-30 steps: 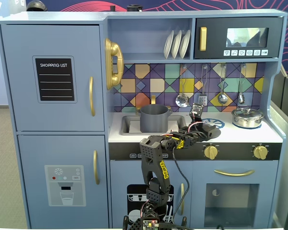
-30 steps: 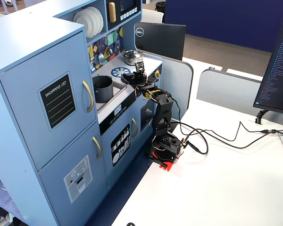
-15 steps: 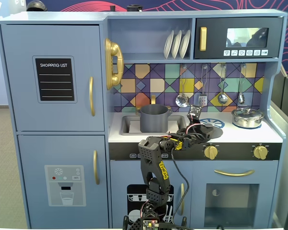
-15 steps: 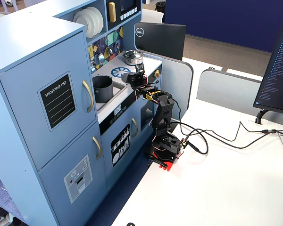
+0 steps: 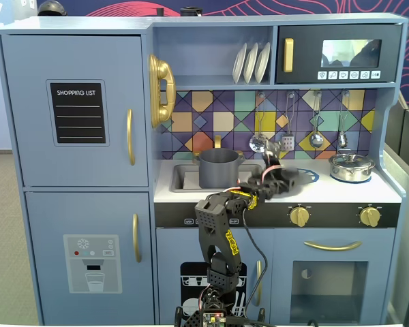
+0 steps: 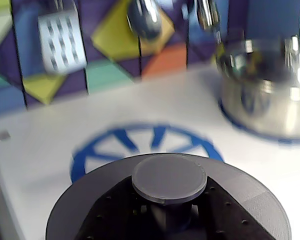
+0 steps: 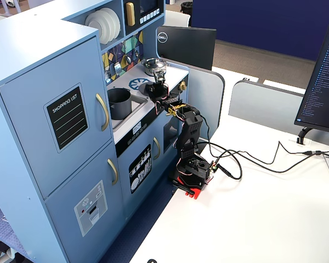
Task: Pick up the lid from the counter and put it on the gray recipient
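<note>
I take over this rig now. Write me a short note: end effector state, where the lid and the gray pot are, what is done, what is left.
End effector: over the lid at the blue burner ring, shut on the lid's knob.
Lid: held by the gripper just off the counter, close under the wrist camera, knob up; the lift is just starting.
Gray pot: open, standing in the sink, to the left of the lid in a fixed view.
Silver pot: on the right burner, lidded, not part of the job.
Done: the approach, the grip, the start of the lift.
Left: carry to the gray pot, place.

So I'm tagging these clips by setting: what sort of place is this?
Probably an office or lab desk with a toy play kitchen against it. The fixed views show its miniature microwave and hanging utensils, plus a Dell monitor and white desk.
</note>
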`<action>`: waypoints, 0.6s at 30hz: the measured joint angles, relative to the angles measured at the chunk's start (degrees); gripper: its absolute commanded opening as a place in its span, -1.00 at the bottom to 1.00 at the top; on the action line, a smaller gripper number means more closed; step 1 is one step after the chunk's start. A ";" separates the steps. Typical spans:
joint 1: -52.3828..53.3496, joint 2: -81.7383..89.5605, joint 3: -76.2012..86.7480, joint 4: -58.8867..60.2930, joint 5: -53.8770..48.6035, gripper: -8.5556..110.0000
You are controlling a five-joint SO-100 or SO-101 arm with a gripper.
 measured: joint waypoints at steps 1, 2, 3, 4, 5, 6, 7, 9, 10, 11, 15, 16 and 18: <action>-0.18 0.62 -1.41 1.32 0.00 -0.86; -0.35 1.23 -2.72 2.64 0.00 -0.86; -0.62 1.85 -4.13 3.96 0.00 -0.86; -0.79 2.29 -5.80 5.27 0.00 -0.86; -1.14 2.81 -7.29 6.86 0.00 -0.86; -1.76 3.43 -8.79 8.53 0.00 -0.86; -2.55 3.96 -10.28 10.37 0.00 -0.86; -4.66 5.19 -12.92 13.89 0.00 -0.86; -5.98 5.62 -14.15 15.38 0.00 -0.86; -7.38 5.98 -15.12 16.61 0.00 -0.86; -12.83 6.59 -17.84 19.60 0.00 -0.86; -14.06 6.59 -18.28 20.39 0.09 -0.86; -16.26 6.59 -18.72 21.88 0.62 -0.86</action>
